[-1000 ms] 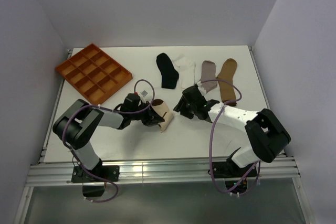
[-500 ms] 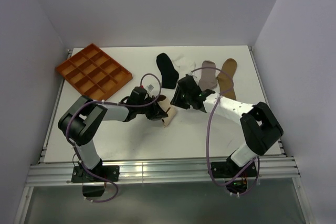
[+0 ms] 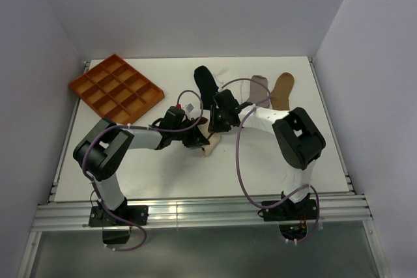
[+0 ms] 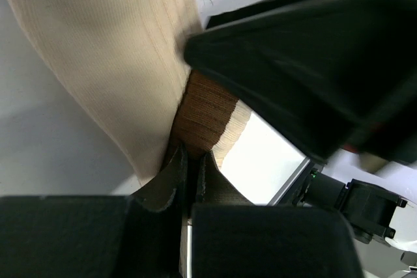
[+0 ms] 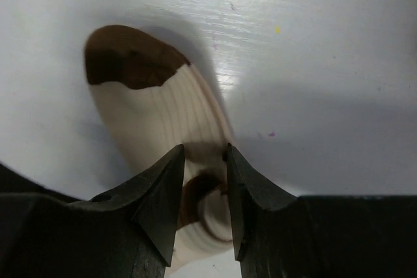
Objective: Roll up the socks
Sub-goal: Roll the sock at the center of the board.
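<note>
At the middle of the table, the left gripper pinches the soft, light cream-and-brown sock shut, while the right gripper stands narrowly astride its roll, hold unclear; best grasped across the bunched layers.

The top camera looked steeply down from above and behind the near edge of the desk, taking in its whole surface, while both wrist cameras sat very close over its middle, the right facing straight down, and all three views shared the cream sock.
</note>
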`<state>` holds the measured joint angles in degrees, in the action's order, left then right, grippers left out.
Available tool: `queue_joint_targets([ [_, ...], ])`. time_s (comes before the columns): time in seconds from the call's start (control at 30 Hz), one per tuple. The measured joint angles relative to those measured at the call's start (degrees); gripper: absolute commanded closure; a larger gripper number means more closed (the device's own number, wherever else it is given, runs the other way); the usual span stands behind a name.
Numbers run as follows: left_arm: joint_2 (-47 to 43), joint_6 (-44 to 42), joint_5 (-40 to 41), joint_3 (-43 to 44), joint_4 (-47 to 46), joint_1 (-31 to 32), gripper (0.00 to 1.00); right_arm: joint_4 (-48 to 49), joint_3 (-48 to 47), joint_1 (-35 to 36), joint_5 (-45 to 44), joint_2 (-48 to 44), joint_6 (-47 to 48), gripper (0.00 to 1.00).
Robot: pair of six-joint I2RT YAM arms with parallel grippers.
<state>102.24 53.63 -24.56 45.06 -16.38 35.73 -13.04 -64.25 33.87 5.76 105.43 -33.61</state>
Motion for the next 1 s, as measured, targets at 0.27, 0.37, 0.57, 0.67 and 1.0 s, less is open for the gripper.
queue_joint_targets([
  [0.27,0.2,-1.1,0.0,0.8,0.8,0.2,1.0,-0.3,-4.1,0.0,2.4,4.9,3.0,0.88],
  [0.37,0.4,-2.7,0.0,1.7,1.6,0.7,1.0,-0.9,-5.7,0.0,4.3,6.3,4.9,0.92],
  [0.57,0.6,-4.9,-0.1,2.6,1.6,2.5,1.0,-2.0,-7.5,0.1,7.3,7.5,7.8,0.96],
  [0.67,1.1,-4.9,-1.0,2.6,0.6,2.5,0.99,-2.4,-7.8,0.1,7.7,7.7,8.3,0.96],
  [1.0,4.1,-4.0,-4.1,3.0,-3.8,2.5,1.0,-3.3,-8.6,0.2,7.8,7.9,7.9,0.71],
])
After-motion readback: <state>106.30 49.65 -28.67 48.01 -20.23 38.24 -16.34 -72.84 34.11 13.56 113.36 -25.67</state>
